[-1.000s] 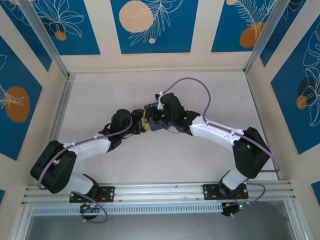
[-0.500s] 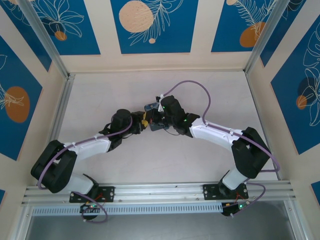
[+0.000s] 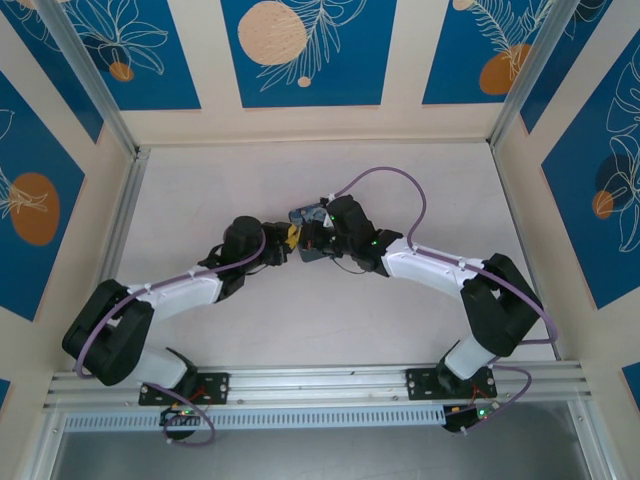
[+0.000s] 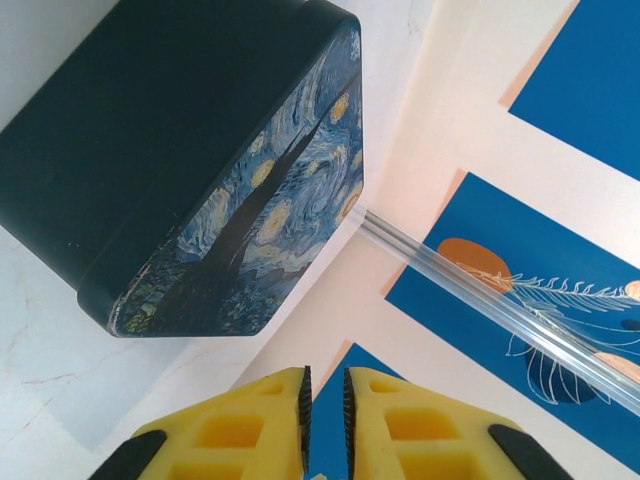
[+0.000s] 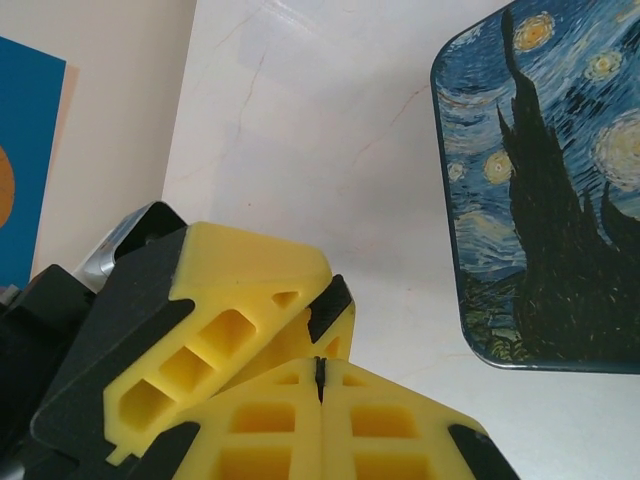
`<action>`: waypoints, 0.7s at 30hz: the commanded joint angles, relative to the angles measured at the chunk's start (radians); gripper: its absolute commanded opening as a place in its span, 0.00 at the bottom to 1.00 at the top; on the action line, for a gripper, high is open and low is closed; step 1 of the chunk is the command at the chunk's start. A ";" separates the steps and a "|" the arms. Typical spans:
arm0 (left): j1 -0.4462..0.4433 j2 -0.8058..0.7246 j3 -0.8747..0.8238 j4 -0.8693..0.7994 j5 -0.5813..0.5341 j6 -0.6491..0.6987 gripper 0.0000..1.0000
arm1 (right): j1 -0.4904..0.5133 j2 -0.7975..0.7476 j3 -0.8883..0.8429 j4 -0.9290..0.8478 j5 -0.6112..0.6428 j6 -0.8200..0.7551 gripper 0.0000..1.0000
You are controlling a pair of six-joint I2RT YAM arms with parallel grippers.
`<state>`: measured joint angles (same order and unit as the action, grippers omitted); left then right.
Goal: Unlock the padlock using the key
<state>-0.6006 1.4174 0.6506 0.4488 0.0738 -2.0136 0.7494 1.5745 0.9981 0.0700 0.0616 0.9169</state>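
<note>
Two pincers of mine meet at the tips: my right pincer [image 5: 320,368] is pressed shut, my left pincer [image 4: 325,378] stands a thin slit apart. Just ahead of both lies the dark-blue, swirl-painted box [image 4: 190,150]. Where the padlock and key sit, or how they look, I cannot tell.

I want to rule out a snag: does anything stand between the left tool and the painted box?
Nothing visible does. From the left wrist, a bare pale gap separates the left tool from the painted box ahead. The shut right tool sits beside the left tool, outside that gap.
</note>
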 commanded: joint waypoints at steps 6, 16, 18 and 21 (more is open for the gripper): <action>-0.012 0.003 0.042 0.012 0.009 0.021 0.10 | -0.005 -0.031 -0.024 0.009 0.014 0.011 0.00; -0.014 0.012 0.055 -0.005 0.015 0.042 0.21 | -0.015 -0.061 -0.039 0.008 0.018 0.004 0.00; -0.015 0.016 0.057 -0.005 0.017 0.043 0.20 | -0.018 -0.063 -0.040 0.007 0.017 0.003 0.00; -0.016 0.021 0.060 -0.004 0.018 0.046 0.17 | -0.019 -0.065 -0.041 0.009 0.017 0.003 0.00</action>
<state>-0.6048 1.4235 0.6819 0.4389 0.0822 -1.9835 0.7361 1.5345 0.9718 0.0891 0.0650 0.9169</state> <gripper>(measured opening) 0.183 0.061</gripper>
